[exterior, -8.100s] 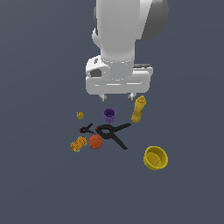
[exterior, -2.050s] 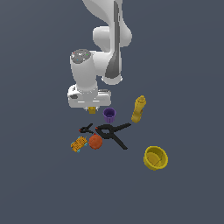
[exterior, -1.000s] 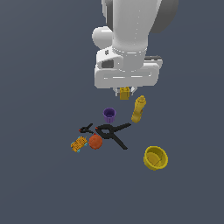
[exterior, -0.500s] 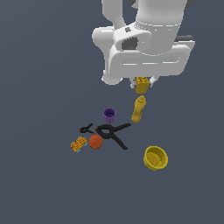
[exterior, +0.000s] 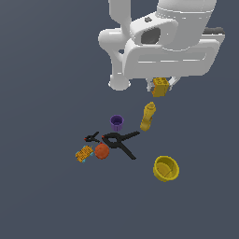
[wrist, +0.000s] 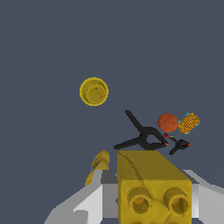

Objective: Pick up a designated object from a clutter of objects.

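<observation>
A flat, dark slate-grey table was seen across the whole exterior view, uniform in tone; the same table was shown in the wrist view.

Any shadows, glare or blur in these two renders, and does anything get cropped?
Exterior view: flat, even light, no cast shadows on the floor and no glare; small items like the patterned box look soft and low in detail. Wrist view: equally flat; the yellow brick held in the claw fills the foreground and is cropped by the frame edge, its studs in darker shade.
</observation>
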